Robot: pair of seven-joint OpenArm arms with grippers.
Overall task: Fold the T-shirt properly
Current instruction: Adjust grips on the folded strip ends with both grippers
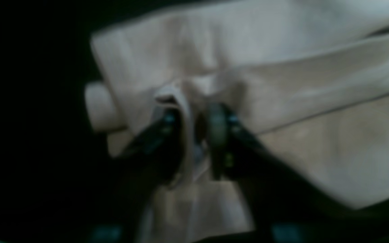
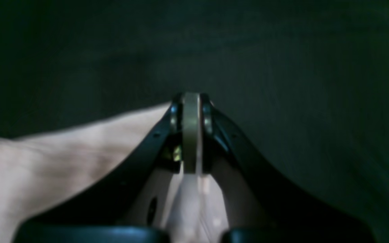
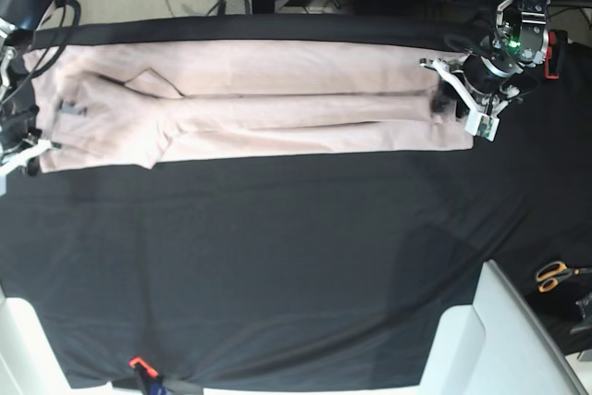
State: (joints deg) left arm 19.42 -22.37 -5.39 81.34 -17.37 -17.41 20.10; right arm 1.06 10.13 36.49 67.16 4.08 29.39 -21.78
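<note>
Wrist views show you what base hides: left gripper [image 1: 191, 125] parted around a T-shirt [image 3: 277, 99] fold; right gripper [image 2: 191, 135] pinching cloth.

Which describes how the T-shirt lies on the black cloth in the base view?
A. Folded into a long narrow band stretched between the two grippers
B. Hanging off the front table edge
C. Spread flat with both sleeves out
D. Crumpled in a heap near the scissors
A: the T-shirt forms a long narrow pink band running from the right gripper to the left gripper.
</note>
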